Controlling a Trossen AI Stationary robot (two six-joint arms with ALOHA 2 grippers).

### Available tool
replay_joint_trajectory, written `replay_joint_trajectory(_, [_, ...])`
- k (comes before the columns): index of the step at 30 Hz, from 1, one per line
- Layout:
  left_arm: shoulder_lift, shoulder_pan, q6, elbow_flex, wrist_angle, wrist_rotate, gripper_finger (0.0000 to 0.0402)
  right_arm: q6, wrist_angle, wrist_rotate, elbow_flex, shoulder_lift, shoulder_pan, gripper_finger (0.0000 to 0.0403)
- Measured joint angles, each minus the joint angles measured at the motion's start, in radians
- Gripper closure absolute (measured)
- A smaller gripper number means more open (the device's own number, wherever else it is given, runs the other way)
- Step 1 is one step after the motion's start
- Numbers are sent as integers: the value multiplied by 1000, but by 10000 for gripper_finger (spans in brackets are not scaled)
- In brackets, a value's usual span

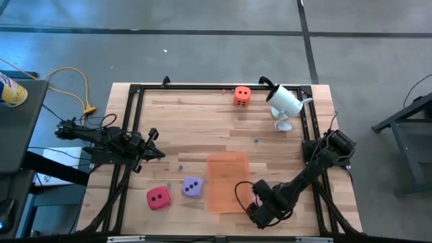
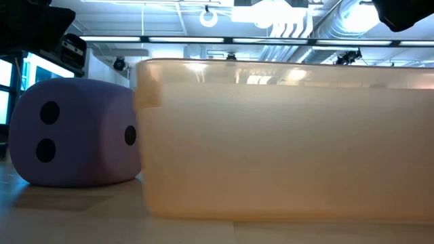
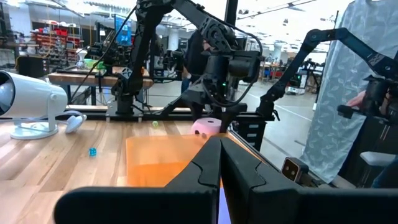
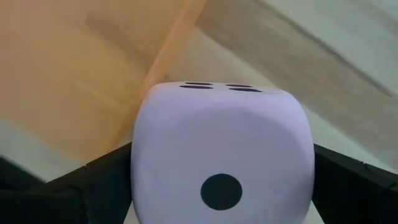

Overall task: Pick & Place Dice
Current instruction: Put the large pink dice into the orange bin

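Observation:
The pink die [image 4: 217, 155] sits between the fingers of my right gripper [image 1: 258, 210], which points down near the front edge, just right of the translucent orange mat [image 1: 228, 182]. The gripper hides this die in the high view. In the left wrist view the pink die [image 3: 207, 127] shows low under that gripper [image 3: 211, 118]. The purple die [image 1: 192, 187] and the red die [image 1: 158, 198] rest on the wood left of the mat. The orange die [image 1: 242, 96] lies at the far edge. My left gripper [image 1: 160, 154] waits shut at the left. My right gripper comes from above, pointing down, with one finger [image 4: 106, 177] at each of two opposite sides of the pink die [image 4: 140, 168]. Its jaws stand wide. Whether the fingers touch the die, I cannot tell.
A white camera [image 1: 285, 101] stands at the far right of the table, close to the orange die. Black frame rails [image 1: 135, 91] run along the table's edges. A tiny blue object [image 3: 92, 151] lies on the wood. Bare wood stretches across the middle.

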Motion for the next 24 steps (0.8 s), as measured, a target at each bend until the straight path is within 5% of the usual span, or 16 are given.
replay_joint_trajectory(17, [0, 0, 0, 0, 0, 0, 401, -27, 16, -120, 0, 118, -41, 11])
replay_joint_trajectory(24, [0, 0, 0, 0, 0, 0, 401, -69, 9, -127, 2, 130, -69, 49])
